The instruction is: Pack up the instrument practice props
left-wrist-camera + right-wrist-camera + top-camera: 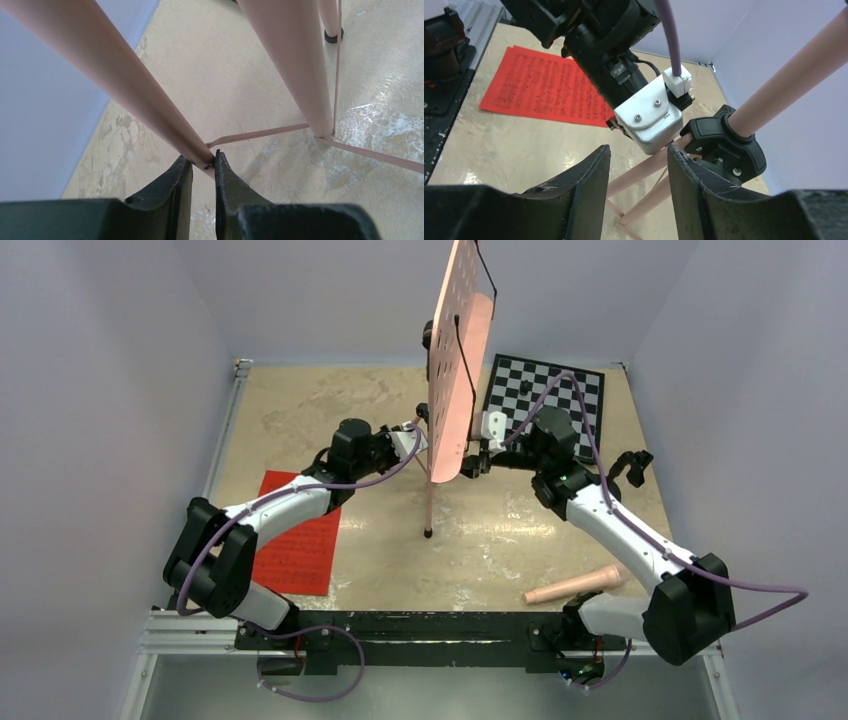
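Left pincer (203,166) clamps music stand leg (125,85); right pincer (639,151) gapes

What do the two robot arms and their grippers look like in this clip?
The left arm and right arm have white links between black joints, with a purple cable along each. The left gripper and right gripper have dark wedge-shaped fingers, scuffed at the edges.

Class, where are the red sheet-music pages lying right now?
Top view: the red sheet-music pages lie flat on the table's left side, partly under the left arm, left of the pink music stand.
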`<state>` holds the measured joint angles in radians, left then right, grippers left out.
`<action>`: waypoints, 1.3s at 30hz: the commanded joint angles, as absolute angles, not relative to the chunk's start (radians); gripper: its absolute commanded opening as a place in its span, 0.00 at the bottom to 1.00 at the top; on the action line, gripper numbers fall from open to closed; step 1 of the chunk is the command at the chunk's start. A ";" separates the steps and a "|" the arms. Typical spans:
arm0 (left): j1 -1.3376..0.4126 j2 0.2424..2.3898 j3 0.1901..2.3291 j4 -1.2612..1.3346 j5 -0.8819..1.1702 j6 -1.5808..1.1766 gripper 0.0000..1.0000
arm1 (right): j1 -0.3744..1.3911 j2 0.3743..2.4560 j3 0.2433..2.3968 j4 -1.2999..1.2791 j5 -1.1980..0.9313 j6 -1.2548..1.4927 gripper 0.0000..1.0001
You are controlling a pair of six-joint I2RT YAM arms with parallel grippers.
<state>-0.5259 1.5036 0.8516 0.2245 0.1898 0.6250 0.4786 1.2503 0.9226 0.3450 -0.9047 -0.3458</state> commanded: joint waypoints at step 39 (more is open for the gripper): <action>-0.526 1.642 0.827 -0.190 0.152 0.667 0.00 | 0.480 1.228 0.951 0.462 -0.408 -0.127 0.45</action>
<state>-0.5232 1.5303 0.9054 0.1665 0.1951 0.6201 0.4778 1.2125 0.8810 0.4530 -0.5045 -0.1074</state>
